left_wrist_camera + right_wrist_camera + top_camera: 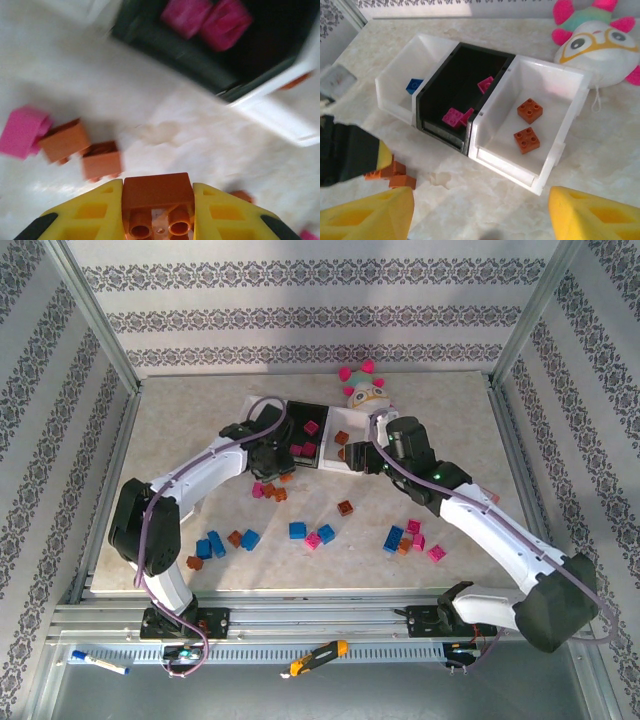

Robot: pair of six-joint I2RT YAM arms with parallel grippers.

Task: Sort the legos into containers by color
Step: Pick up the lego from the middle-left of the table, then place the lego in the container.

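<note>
My left gripper (157, 212) is shut on an orange-brown lego (157, 192), held just above the table in front of the black container (200, 62), which holds three magenta legos (226, 22). In the top view the left gripper (272, 468) hangs at the containers' front edge. My right gripper (480, 220) stands open over bare table before the right white container (520, 167), where two orange legos (527, 139) lie. The left white container (395, 100) holds a blue lego (413, 85). The middle black container (440, 130) shows magenta legos (454, 116).
Loose orange legos (64, 141) and a pink one (22, 131) lie just left of the left gripper. Blue, pink and orange legos are scattered across the near half of the table (297, 530). A plush toy (362, 388) sits behind the containers.
</note>
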